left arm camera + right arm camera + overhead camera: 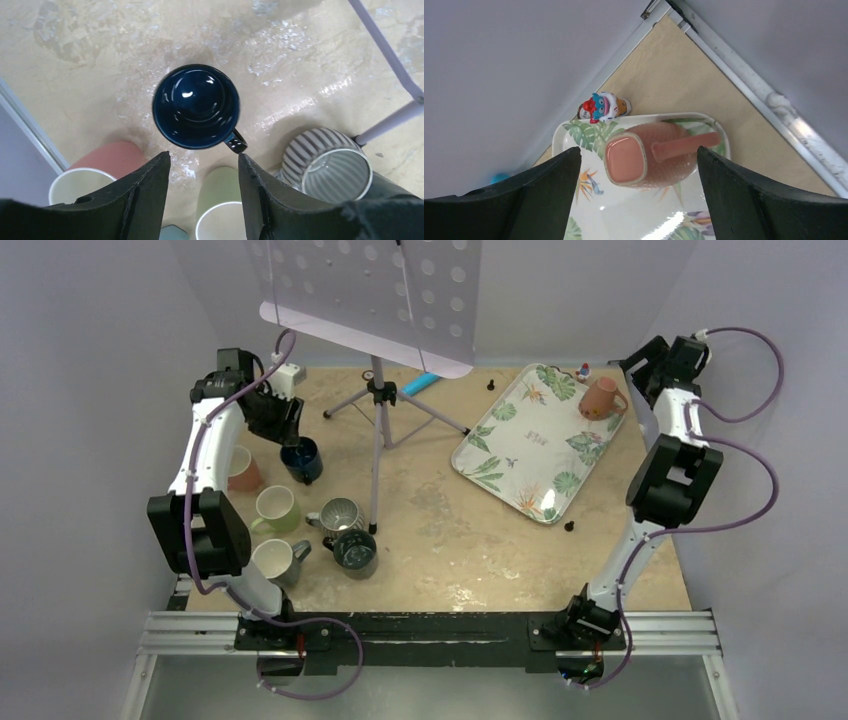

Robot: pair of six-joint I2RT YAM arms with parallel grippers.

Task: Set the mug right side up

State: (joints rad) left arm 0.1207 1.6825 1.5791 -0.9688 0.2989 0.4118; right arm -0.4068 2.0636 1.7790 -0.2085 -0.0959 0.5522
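Observation:
A terracotta mug stands upside down at the far corner of a leaf-patterned tray. In the right wrist view the mug shows its flat base up and its handle pointing right. My right gripper is off to the right of it, tilted toward it, open wide and empty, one finger on each side. It also shows in the top view. My left gripper is open and empty above an upright dark blue mug, which also shows in the top view.
Several upright mugs cluster at the left: pink, green, striped, dark grey. A music stand on a tripod stands at mid-back. A small toy figure sits behind the tray by the wall.

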